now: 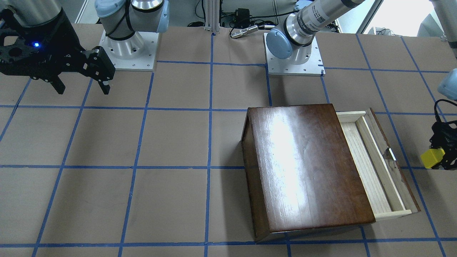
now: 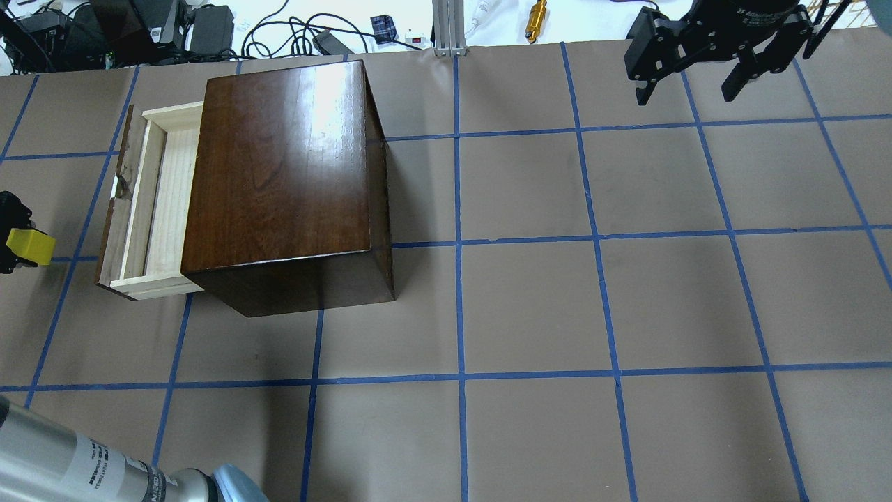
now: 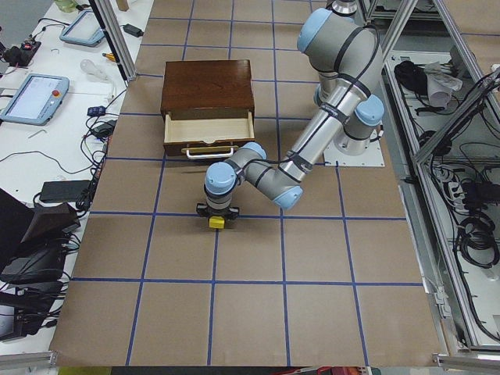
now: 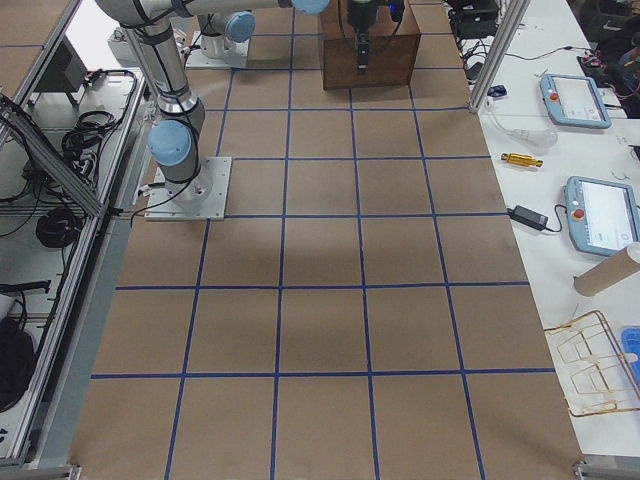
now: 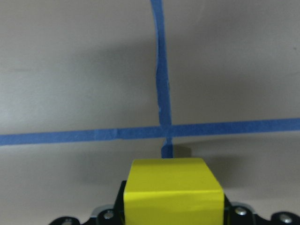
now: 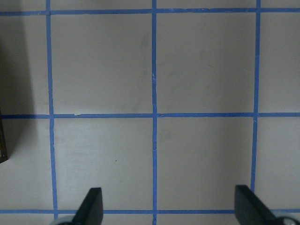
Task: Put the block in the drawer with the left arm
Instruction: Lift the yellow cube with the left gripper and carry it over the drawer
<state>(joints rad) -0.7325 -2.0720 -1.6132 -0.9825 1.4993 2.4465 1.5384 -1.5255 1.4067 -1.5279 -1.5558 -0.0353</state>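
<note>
The yellow block sits between the fingers of my left gripper, held above the table to the outside of the open drawer. It also shows in the overhead view, the exterior left view and the left wrist view. The pale wood drawer is pulled out of the dark brown cabinet and holds nothing. My right gripper hangs open and empty high over the far side of the table; its fingertips show in the right wrist view.
The cabinet stands tall beside the drawer. The drawer's dark front panel with its handle lies between the block and the tray. Cables and devices line the table's far edge. Blue tape lines grid the brown table.
</note>
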